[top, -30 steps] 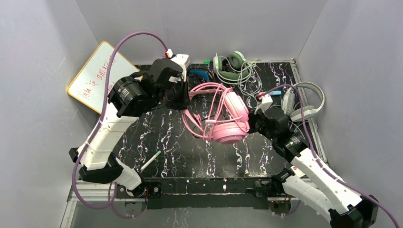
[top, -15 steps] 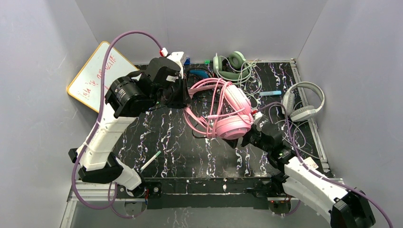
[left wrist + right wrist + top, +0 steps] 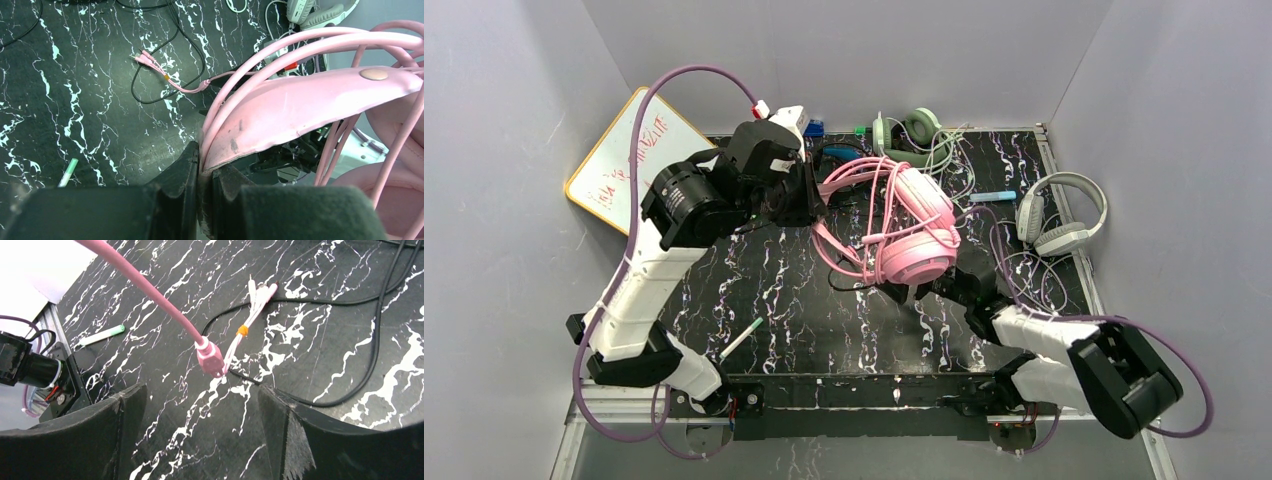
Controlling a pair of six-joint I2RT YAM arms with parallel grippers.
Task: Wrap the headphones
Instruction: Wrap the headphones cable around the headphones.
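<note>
Pink headphones [image 3: 904,225] sit between my arms in the overhead view, with my left end effector [image 3: 809,200] at their left end and my right end effector [image 3: 914,292] just below the lower cup. Left wrist: I am clenched on the headband [image 3: 300,107], which runs off to my right. Right wrist: my fingers [image 3: 120,415] are spread, grasping nothing; the cord [image 3: 150,290] slants down from upper left, and its splitter [image 3: 210,357] is just ahead, centred between them.
</note>
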